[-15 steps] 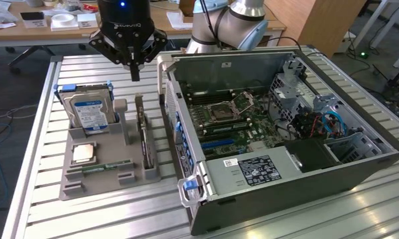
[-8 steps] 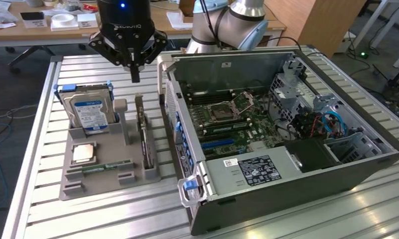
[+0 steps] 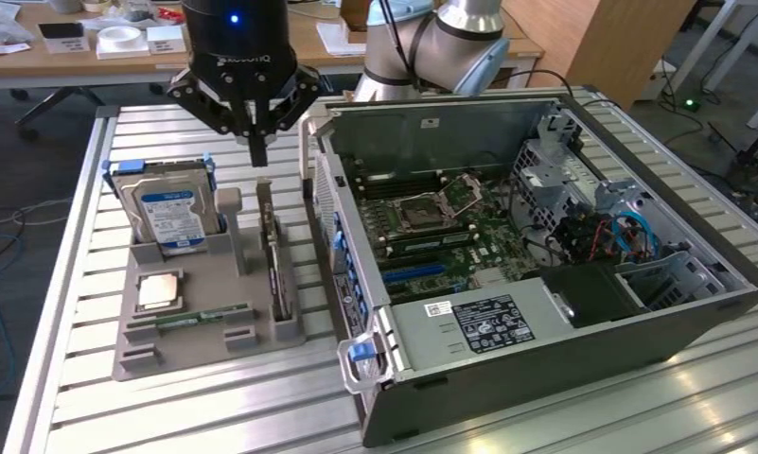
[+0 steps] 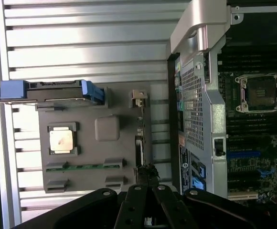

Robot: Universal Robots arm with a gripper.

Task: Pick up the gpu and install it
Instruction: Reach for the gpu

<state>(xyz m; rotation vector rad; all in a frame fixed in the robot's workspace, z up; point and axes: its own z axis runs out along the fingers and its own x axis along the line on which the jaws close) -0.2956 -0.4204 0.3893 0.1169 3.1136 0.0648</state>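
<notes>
Tool hung above gpu, fingers pressed together, gripping nothing. Gpu stood on edge in grey holder, just beside open computer case.

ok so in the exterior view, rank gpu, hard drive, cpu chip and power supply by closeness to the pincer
1. gpu, on edge in the tray, directly below the pincer
2. hard drive, upright, toward the exterior view's left
3. cpu chip, flat on the tray's near part
4. power supply, inside the case, toward the exterior view's right
</notes>
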